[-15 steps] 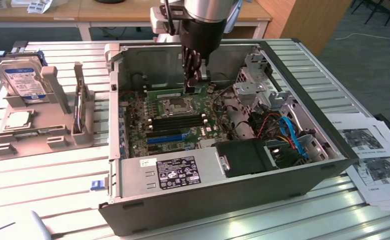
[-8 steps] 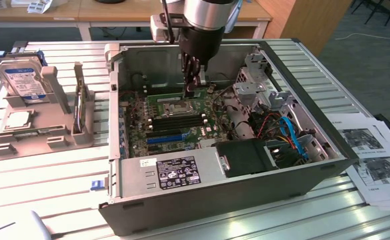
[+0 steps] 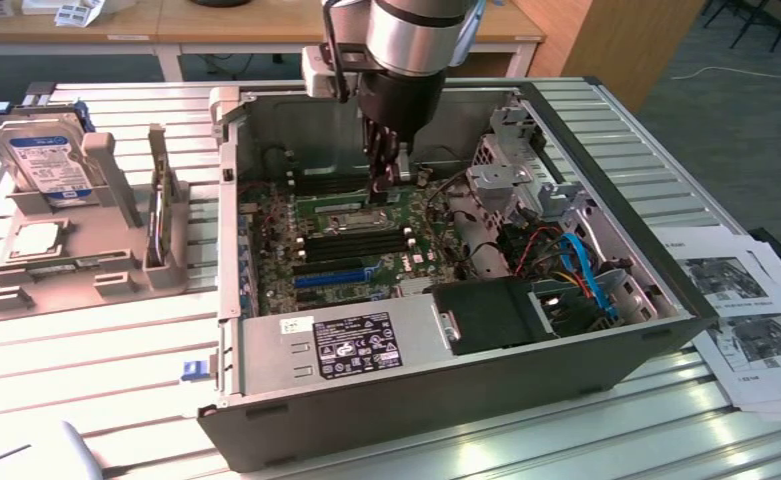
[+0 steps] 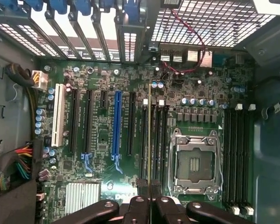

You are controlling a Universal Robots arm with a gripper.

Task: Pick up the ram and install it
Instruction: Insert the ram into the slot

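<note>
Inside the open computer case (image 3: 604,370), my gripper (image 3: 387,172) hangs low over the motherboard (image 3: 350,235). It is shut on the ram (image 4: 150,140), which the wrist view catches edge-on as a thin greenish line running out from between the black fingers (image 4: 141,186). The stick lies along the bank of black memory slots (image 4: 157,140) beside the CPU socket (image 4: 194,163). Whether its edge touches a slot I cannot tell. In the exterior view much of the stick shows as a green strip to the left of the fingers.
A second bank of memory slots (image 4: 238,154) lies on the socket's other side, and a blue expansion slot (image 4: 116,123) is further along the board. The power supply (image 3: 350,345), drive cage (image 3: 524,170) and cables (image 3: 577,270) crowd the case. A hard drive (image 3: 50,160) stands in a grey holder at the exterior view's left.
</note>
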